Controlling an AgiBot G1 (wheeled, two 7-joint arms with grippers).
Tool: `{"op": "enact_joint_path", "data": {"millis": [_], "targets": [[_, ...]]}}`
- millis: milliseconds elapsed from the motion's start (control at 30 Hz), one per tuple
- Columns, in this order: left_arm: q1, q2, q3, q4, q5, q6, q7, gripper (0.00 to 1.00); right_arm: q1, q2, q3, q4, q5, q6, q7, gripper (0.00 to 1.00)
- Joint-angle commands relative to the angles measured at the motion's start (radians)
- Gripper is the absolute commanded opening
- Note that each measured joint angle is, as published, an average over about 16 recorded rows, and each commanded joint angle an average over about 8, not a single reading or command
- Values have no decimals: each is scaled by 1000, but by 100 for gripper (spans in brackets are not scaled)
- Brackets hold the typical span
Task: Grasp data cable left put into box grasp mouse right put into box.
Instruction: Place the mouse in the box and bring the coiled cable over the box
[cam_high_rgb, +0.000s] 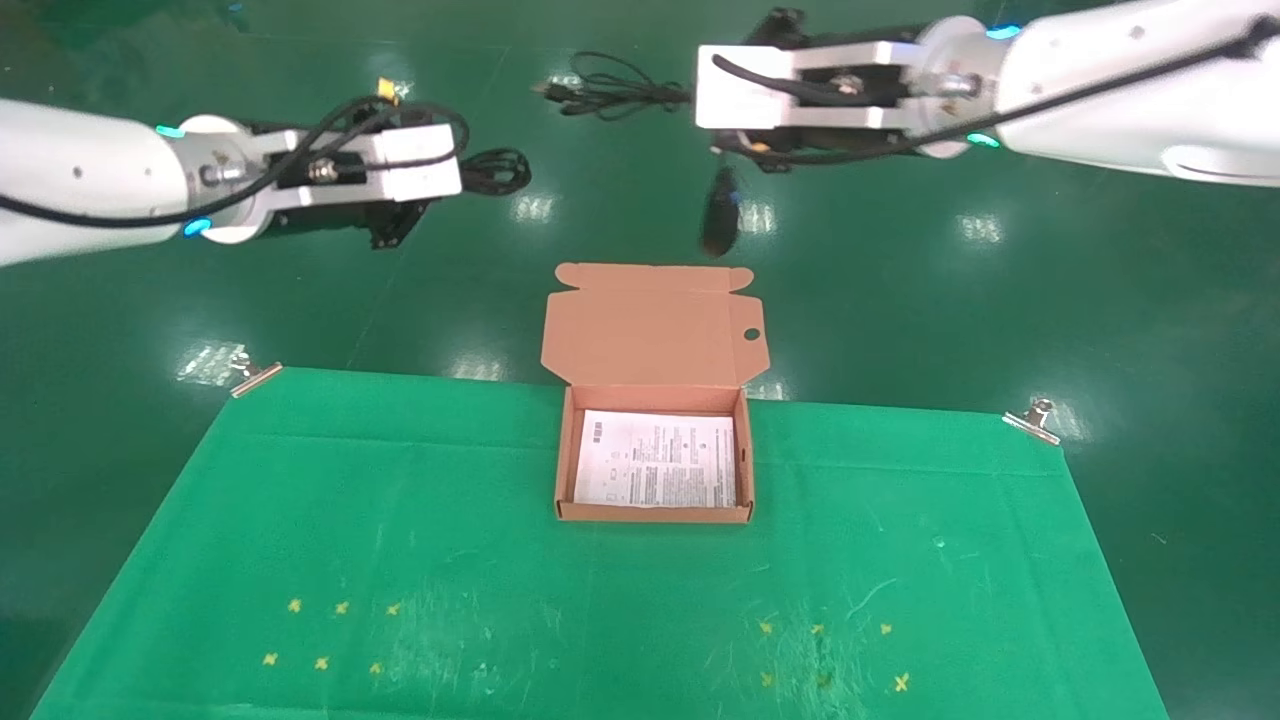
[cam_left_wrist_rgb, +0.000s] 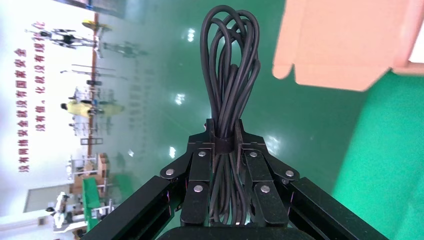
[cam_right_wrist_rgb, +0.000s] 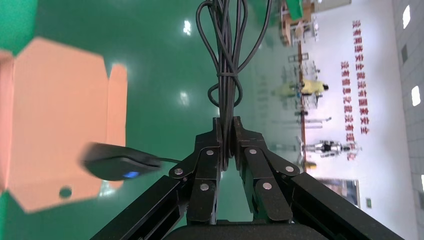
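Observation:
The box (cam_high_rgb: 655, 512) stands open on the green cloth, with a white printed sheet inside and its lid (cam_high_rgb: 655, 325) folded back. My left gripper (cam_high_rgb: 462, 175) hangs in the air behind and left of the box. It is shut on the data cable (cam_high_rgb: 497, 170), and the looped bundle sticks out past the fingertips (cam_left_wrist_rgb: 224, 131) (cam_left_wrist_rgb: 231, 60). My right gripper (cam_high_rgb: 697, 95) is high behind the box and shut on the mouse's bundled cord (cam_high_rgb: 610, 90) (cam_right_wrist_rgb: 227, 75). The mouse (cam_high_rgb: 720, 212) (cam_right_wrist_rgb: 117, 162) dangles below it on the cord, above the lid's far edge.
The green cloth (cam_high_rgb: 400, 520) covers the table and is held by metal clips at its far corners (cam_high_rgb: 255, 378) (cam_high_rgb: 1035, 420). Small yellow crosses mark the cloth at near left (cam_high_rgb: 320, 630) and near right (cam_high_rgb: 830, 650). Shiny green floor lies beyond.

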Motion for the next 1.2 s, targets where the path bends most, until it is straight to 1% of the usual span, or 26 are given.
{"op": "enact_joint_path", "data": {"millis": [33,200,367,533,700,967,1200], "targets": [[-11,14,0,8,5,-9,-1,0,17,-33,10,-53,29,8,-46,0],[-21,23,-1,10,7,-18,5,0,40,-69,25,-129,70,3,-106,0],[-20,23,0,12,11,-19,9,0,42,-83,34,-160,90,3,-130,0],[-3,11,9,19,20,-5,11,0,18,-84,30,-162,90,6,-132,0],[12,-2,20,26,48,10,0,0,-9,-98,18,-194,80,9,-133,0],[38,-27,37,4,113,46,-50,0,-73,-140,5,-263,95,-4,-148,0],[57,-56,41,-30,153,88,-103,0,-126,-164,-4,-315,128,5,-173,0]]}}
